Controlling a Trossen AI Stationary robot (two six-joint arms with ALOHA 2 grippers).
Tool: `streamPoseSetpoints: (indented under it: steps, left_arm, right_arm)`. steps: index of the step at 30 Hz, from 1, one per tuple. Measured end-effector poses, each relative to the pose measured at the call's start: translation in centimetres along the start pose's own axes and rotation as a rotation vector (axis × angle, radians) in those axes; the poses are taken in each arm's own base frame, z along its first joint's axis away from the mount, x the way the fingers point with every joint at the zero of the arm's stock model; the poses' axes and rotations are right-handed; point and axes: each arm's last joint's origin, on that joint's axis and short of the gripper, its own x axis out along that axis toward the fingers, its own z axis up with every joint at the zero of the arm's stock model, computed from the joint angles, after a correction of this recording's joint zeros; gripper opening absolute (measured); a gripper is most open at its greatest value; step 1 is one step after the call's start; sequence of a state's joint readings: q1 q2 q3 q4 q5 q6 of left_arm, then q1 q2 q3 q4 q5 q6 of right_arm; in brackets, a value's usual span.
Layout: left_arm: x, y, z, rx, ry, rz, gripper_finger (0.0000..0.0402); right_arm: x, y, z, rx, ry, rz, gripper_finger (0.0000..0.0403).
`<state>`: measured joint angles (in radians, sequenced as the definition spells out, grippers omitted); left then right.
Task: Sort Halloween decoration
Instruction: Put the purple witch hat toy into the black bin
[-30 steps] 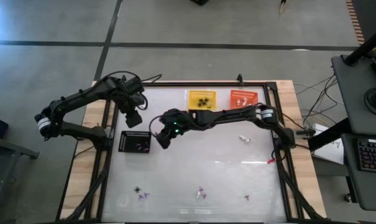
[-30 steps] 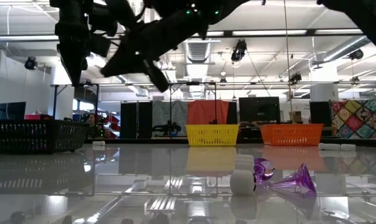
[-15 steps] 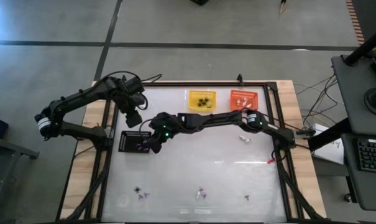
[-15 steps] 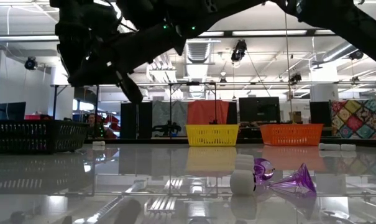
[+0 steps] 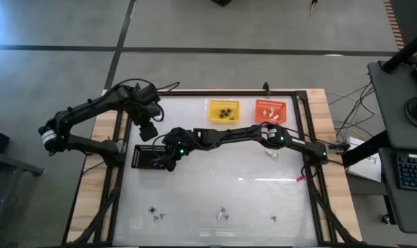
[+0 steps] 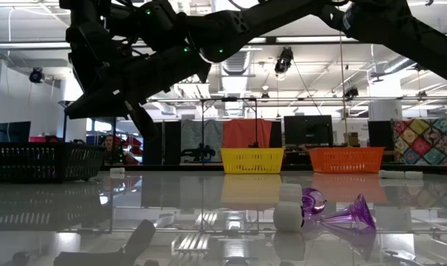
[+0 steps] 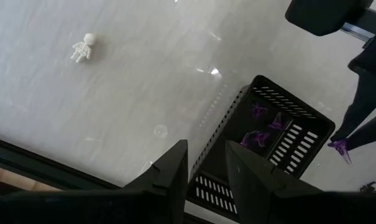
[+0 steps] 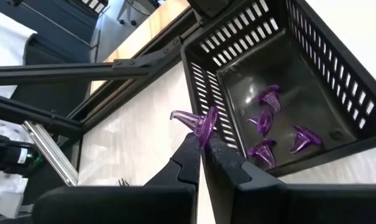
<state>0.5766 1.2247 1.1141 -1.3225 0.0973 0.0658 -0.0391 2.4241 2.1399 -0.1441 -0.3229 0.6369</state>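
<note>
right claw (image 8: 201, 144) pinched tight on a purple trinket (image 8: 197, 123) at the black basket's (image 8: 312, 74) rim, its long axis lying crosswise to the fingers; left claw (image 7: 203, 163) partly open, holding nothing, above the bench (image 5: 249, 179).

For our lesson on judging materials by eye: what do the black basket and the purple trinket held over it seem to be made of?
Black basket: probably moulded plastic, matt to slightly glossy; the sign is its even, slotted walls and a soft sheen on the floor.

Purple trinket, pinched in the right end effector: seemingly translucent plastic with a glossy finish; light passes through its thin flared edge. The exact plastic cannot be told.
</note>
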Motion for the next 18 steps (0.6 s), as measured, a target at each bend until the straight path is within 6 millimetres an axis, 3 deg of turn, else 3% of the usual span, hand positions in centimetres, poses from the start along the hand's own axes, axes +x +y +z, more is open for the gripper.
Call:
streamPoseSetpoints:
  steps: [12,18]
  left_arm:
    - [0.0,0.0,0.05,0.0,-0.006,0.0,0.0091]
    - [0.0,0.0,0.06,0.0,-0.006,0.0,0.0091]
  right_arm:
    - [0.03,-0.16,-0.08,-0.009,-0.002,-0.01,0.001]
    - [0.03,-0.16,-0.08,-0.045,-0.003,-0.01,0.0039]
